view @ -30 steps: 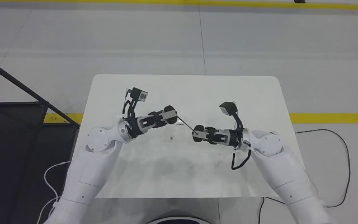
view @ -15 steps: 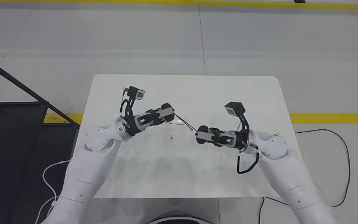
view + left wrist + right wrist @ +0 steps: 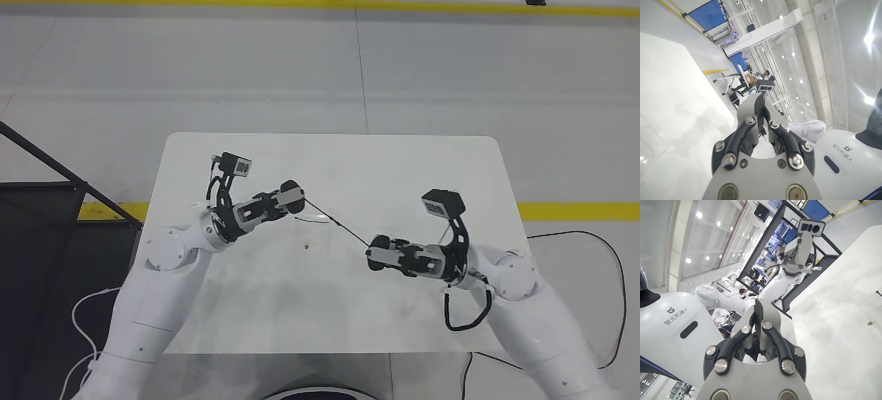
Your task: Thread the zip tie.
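Zip tie [image 3: 337,222] shows as a thin dark straight line at ctr of the top view, above the white table [image 3: 440,170], running from upper left to lower right. L gripper [image 3: 299,197] has its fingers pressed together on the upper-left end. R gripper [image 3: 373,251] is clamped on the lower-right end, pads meeting w/ no gap in its wrist view. No loop visible, and the head is the small lump mid-line

Step in hand, as I read it: tail already through the head, arms drawing apart to pull it through. To thread one well, prob:
- slacken first. Bring the two ends toward each other so the strap bows into a loop, not a kink
- hold one arm fixed as the ref, let the other do the fine aiming
- rotate the wrist so the tail's flat face lines up w/ the slot, entering square, not at an angle
- grip close to the tail tip, else it will flex and miss
- small slow moves, and check the wrist views before pushing
- don't release either end over the table, since a regrip off a flat surface looks hard
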`<state>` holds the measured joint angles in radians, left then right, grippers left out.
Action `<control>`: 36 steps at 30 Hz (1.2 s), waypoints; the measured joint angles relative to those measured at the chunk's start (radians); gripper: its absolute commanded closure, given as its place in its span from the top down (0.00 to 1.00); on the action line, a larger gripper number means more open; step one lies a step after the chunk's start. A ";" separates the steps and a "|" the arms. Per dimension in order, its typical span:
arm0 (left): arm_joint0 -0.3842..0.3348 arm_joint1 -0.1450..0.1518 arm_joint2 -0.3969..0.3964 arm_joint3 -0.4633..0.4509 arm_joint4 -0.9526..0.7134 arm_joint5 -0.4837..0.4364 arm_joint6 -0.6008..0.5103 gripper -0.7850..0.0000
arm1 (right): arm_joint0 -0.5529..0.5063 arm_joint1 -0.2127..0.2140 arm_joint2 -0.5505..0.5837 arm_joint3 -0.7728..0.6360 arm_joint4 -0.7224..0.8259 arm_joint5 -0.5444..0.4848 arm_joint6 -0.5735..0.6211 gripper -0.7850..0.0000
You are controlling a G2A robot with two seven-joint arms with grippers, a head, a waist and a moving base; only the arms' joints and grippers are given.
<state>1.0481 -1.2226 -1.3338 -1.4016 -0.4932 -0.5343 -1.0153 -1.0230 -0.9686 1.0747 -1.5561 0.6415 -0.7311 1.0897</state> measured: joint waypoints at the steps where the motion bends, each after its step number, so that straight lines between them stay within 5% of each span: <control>1: 0.001 0.001 -0.002 0.000 -0.003 -0.001 -0.001 0.00 | -0.008 0.009 0.004 -0.012 0.008 -0.003 -0.003 0.00; 12: 0.007 0.007 -0.002 0.006 -0.015 -0.009 -0.004 0.00 | -0.015 0.072 -0.031 -0.042 0.025 -0.028 -0.028 0.00; 13: 0.006 0.007 0.001 0.005 -0.011 -0.011 -0.004 0.29 | -0.008 0.076 -0.042 -0.035 0.023 -0.030 -0.030 0.00; 14: 0.006 0.007 0.003 0.004 -0.005 -0.013 -0.004 0.83 | -0.002 0.078 -0.050 -0.030 0.020 -0.032 -0.032 0.00; 15: 0.006 0.008 0.005 0.003 0.001 -0.013 -0.004 1.00 | 0.004 0.081 -0.059 -0.026 0.016 -0.034 -0.034 0.00; 21: 0.020 0.010 0.002 -0.020 0.059 -0.026 0.070 1.00 | 0.044 0.096 -0.090 0.005 -0.086 -0.076 -0.076 0.00; 26: 0.067 0.011 -0.038 -0.065 0.180 -0.046 0.264 1.00 | 0.036 0.108 -0.041 -0.011 -0.310 -0.096 -0.149 0.00; 31: 0.120 0.009 -0.064 -0.115 0.340 -0.020 0.480 1.00 | -0.030 0.116 0.024 -0.158 -0.608 0.114 -0.308 0.00; 36: 0.152 0.010 -0.084 -0.131 0.405 0.007 0.582 1.00 | -0.066 0.110 0.017 -0.272 -0.802 0.340 -0.401 0.00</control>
<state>1.2000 -1.2128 -1.4178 -1.5326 -0.0880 -0.5270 -0.4334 -1.0888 -0.8582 1.0914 -1.8284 -0.1606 -0.3909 0.6889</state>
